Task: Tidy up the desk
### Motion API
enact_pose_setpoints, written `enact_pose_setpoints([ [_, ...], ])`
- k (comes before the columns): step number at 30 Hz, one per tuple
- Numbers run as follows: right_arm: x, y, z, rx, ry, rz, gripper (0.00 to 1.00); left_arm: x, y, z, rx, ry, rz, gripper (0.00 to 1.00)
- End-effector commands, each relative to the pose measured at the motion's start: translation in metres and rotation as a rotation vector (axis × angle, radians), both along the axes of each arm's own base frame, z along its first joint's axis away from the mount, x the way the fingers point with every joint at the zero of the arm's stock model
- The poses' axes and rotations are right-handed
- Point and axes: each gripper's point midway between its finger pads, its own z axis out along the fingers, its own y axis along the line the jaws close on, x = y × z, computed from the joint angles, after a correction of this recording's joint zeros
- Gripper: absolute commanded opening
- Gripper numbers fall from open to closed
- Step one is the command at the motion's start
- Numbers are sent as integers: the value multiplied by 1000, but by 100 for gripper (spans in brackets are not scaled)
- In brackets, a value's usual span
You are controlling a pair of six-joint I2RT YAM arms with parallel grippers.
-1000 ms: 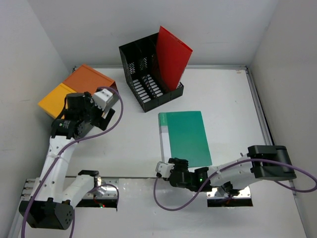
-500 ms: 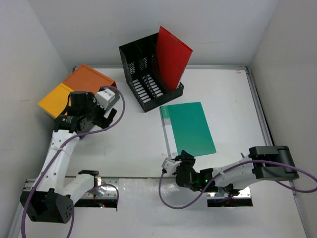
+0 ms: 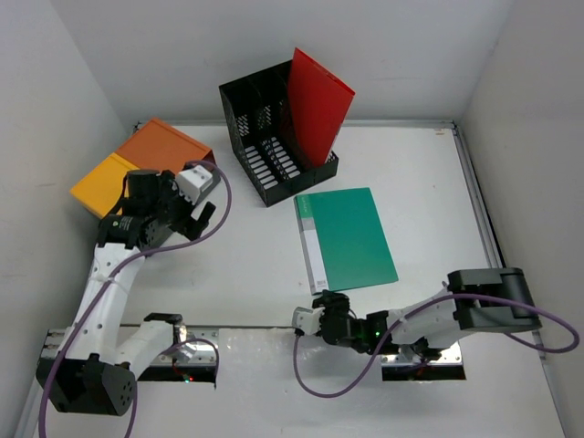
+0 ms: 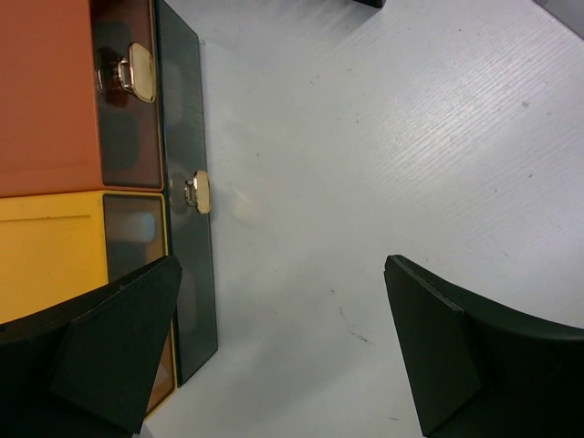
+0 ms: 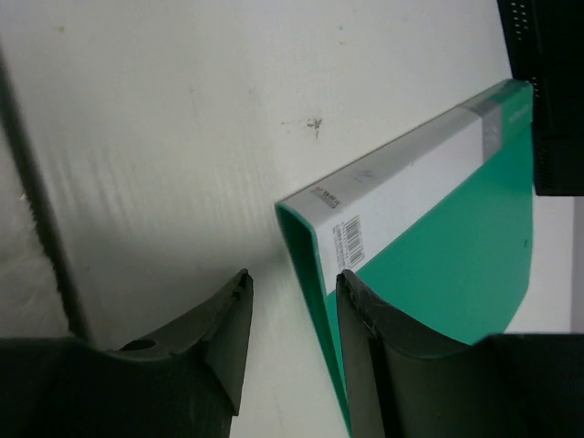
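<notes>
The desk (image 3: pixel 429 182) is a white tabletop with rails along its edges. A green folder (image 3: pixel 351 237) lies flat near its middle. My right gripper (image 3: pixel 317 317) is low at the folder's near left corner, open by a narrow gap. In the right wrist view the gripper (image 5: pixel 295 278) has the folder's corner edge (image 5: pixel 306 265) in that gap, beside the right finger (image 5: pixel 365 338). My left gripper (image 3: pixel 210 199) hovers by the orange-yellow drawer box (image 3: pixel 137 160), open wide and empty. In the left wrist view the gripper (image 4: pixel 283 266) is over bare desk (image 4: pixel 365 137).
A black mesh file rack (image 3: pixel 265 137) stands at the back with a red folder (image 3: pixel 318 105) upright in it. The drawer box (image 4: pixel 46 91) has dark drawer fronts with gold knobs (image 4: pixel 196 192). Metal rails (image 3: pixel 246 339) run along the near edge.
The green folder slid away from the near edge and turned slightly, then stayed put. My right gripper followed it, then drew back toward the near rail. My left gripper barely moved.
</notes>
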Motion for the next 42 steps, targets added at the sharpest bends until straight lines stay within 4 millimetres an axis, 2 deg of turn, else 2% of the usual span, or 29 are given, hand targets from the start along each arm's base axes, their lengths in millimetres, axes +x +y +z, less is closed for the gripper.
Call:
enact_pose_setpoints([
  [1,-26,22,5,-19,-82,110,41,-1,-5,22,-3,-78,-42,93],
  [12,-9,19,18,-32,-221,58,37,-7,-4,18,17,-83,-58,93],
  [14,-11,26,20,-29,-219,72,37,-6,-4,18,16,-85,-59,93],
  [26,-6,37,14,-90,-274,86,36,-4,-5,14,18,-76,-67,93],
  [30,5,37,13,-117,-319,57,36,-3,-5,13,19,-75,-68,93],
  [37,31,27,8,-115,-284,-50,37,-1,-6,13,16,-78,-77,93],
  [38,32,26,6,-124,-281,-54,36,-1,-7,12,12,-75,-82,93],
  [39,32,26,5,-132,-282,-55,28,0,-8,13,8,-75,-86,93],
  [41,34,30,3,-152,-278,-56,19,2,-12,14,-12,-79,-97,93],
  [42,34,30,-1,-173,-275,-47,10,3,-14,15,-22,-84,-101,93],
])
